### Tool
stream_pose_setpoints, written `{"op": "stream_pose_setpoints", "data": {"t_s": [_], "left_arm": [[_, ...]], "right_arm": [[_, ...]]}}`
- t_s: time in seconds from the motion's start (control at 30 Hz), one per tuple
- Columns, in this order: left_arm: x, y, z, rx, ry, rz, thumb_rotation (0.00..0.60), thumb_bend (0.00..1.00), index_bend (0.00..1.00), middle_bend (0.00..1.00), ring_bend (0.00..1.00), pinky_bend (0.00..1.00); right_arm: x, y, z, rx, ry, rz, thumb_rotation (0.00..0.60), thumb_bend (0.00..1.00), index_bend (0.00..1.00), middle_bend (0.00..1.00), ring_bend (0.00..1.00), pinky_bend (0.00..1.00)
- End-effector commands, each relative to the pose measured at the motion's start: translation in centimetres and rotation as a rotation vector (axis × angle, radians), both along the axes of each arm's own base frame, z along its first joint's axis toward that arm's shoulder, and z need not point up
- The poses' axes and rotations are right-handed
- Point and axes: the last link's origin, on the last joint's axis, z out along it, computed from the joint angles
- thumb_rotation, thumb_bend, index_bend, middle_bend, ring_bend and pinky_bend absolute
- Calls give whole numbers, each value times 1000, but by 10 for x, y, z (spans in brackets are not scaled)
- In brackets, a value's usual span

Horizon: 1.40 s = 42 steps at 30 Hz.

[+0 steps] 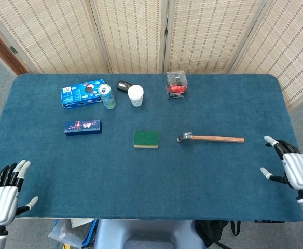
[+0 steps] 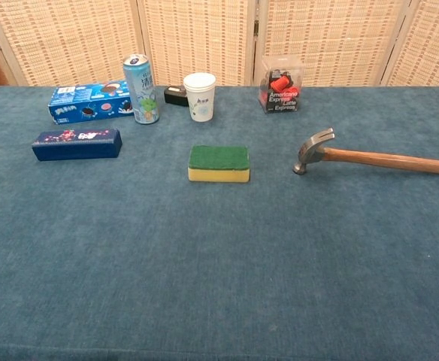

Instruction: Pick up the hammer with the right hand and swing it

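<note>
Both hands are empty, fingers spread apart: your right hand (image 1: pixel 295 168) is over the table's (image 1: pixel 214 187) near right edge, and your left hand (image 1: pixel 5 194) sits at the near left corner. Your hammer (image 1: pixel 210 138) lies flat right of centre, its metal head toward the green sponge (image 1: pixel 146 139) and its wooden handle pointing at your right hand, with clear cloth between them. Neither hand shows in the chest view.
</note>
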Motion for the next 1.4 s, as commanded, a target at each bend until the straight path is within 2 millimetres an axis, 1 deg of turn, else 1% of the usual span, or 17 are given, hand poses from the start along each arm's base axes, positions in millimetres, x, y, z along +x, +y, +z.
{"op": "stream_pose_setpoints", "data": {"t_s": [0.03,0.17,0.3,0.5,0.6,0.73,0.83,0.9,1.03,1.13,1.4], "left_arm": [[-2,-2,1,5,0,7,600,175,0,0,0,0],[-5,-6,3,11,-2,16,600,175,0,0,0,0],[-6,-9,4,19,-6,22,600,176,0,0,0,0],[-10,-13,6,27,-9,35,600,176,0,0,0,0],[-12,-15,7,32,-11,41,600,175,0,0,0,0],[-14,-16,7,34,-9,48,600,176,0,0,0,0],[-16,-17,8,35,-8,55,600,175,0,0,0,0],[-16,-17,8,36,-8,57,600,175,0,0,0,0],[-19,-17,8,41,-9,64,600,176,0,0,0,0],[-21,-17,8,42,-10,71,600,176,0,0,0,0],[-26,-18,8,42,-15,88,600,176,0,0,0,0]], "right_arm": [[19,-36,-12,65,25,34,600,236,128,267,147,175],[34,-66,-28,116,57,62,600,236,151,310,147,175],[47,-96,-51,168,95,74,600,236,166,313,147,175],[58,-130,-83,217,145,66,600,236,166,312,147,175],[62,-142,-99,239,169,67,600,236,166,312,147,175],[67,-154,-118,270,196,63,600,236,169,307,147,174],[71,-161,-131,284,215,67,600,236,199,263,147,175],[73,-164,-138,294,227,68,600,236,219,254,147,175],[78,-171,-151,316,250,69,600,237,239,286,146,175],[80,-175,-158,328,262,68,600,256,245,317,147,174],[83,-180,-172,348,281,63,600,292,269,356,147,175]]}}
